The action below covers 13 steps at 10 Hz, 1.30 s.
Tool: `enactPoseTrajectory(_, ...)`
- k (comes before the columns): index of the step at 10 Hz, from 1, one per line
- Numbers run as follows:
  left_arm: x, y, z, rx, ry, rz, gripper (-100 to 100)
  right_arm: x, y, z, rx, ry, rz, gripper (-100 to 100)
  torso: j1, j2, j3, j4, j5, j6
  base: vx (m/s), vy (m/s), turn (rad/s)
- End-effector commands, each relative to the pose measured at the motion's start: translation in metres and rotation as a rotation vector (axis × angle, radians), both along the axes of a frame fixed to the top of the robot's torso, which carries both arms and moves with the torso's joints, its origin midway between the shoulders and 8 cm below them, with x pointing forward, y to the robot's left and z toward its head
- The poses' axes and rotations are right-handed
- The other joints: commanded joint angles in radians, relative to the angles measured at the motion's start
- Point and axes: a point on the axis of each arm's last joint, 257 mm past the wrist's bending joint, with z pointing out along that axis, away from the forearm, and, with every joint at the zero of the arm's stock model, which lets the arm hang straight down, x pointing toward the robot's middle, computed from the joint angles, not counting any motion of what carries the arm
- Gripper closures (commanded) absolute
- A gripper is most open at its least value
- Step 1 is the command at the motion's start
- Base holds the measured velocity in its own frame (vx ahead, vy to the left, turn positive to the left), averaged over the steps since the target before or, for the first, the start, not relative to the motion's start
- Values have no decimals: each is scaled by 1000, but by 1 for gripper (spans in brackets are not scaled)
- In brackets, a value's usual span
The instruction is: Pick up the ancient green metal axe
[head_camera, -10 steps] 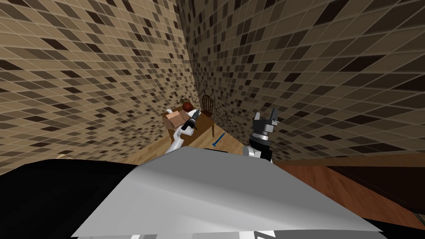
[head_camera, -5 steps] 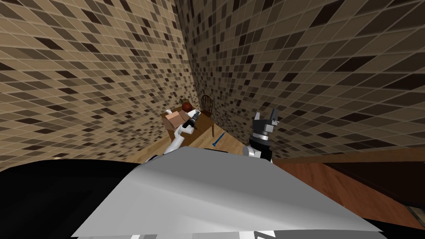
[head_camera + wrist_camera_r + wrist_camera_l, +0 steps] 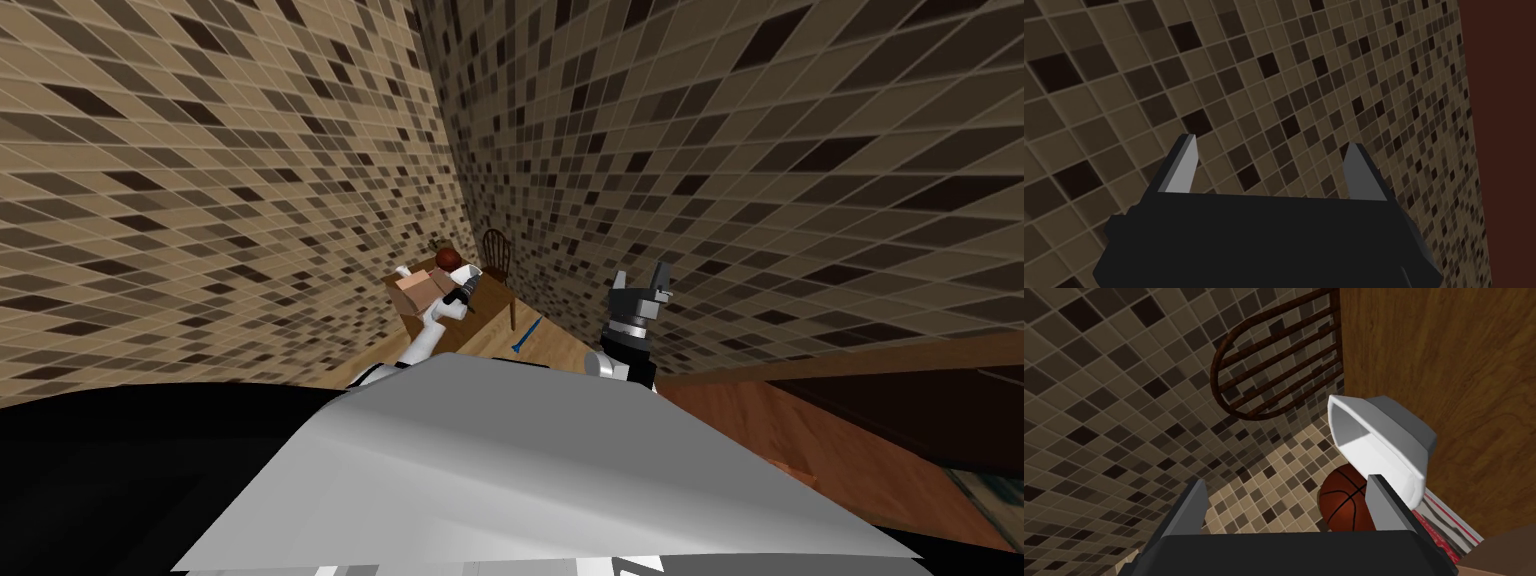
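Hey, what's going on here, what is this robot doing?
The left claw hovers open and empty over a wooden table, near a basketball and a white tub. The right claw is raised toward the tiled wall, also open. Nothing has been picked up yet.

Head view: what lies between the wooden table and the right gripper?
A thin blue thing lies on the floor between the table and the right gripper, in the head view; too small to identify.
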Motion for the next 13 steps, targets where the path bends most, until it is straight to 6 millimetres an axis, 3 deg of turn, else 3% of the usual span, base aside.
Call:
enactPoseTrajectory(1,-3,9,-22,9,63,21,-100,0,0,0,0,0,0,0,0,0,0,0,0,0,-13,38,-52)
enactPoseTrajectory(2,-3,9,-22,9,64,21,-100,0,0,0,0,0,0,0,0,0,0,0,0,-1,-5,16,5)
enactPoseTrajectory(6,-7,31,-63,30,195,65,-100,0,0,0,0,0,0,0,0,0,0,0,0,0,-7,39,-80)
enactPoseTrajectory(8,-6,36,-71,36,235,77,-100,0,0,0,0,0,0,0,-1,0,0,0,0,-1,-5,25,-49)
enactPoseTrajectory(13,-30,63,-126,48,401,138,-100,0,0,0,0,0,0,0,1,0,0,0,0,0,-7,46,-88)
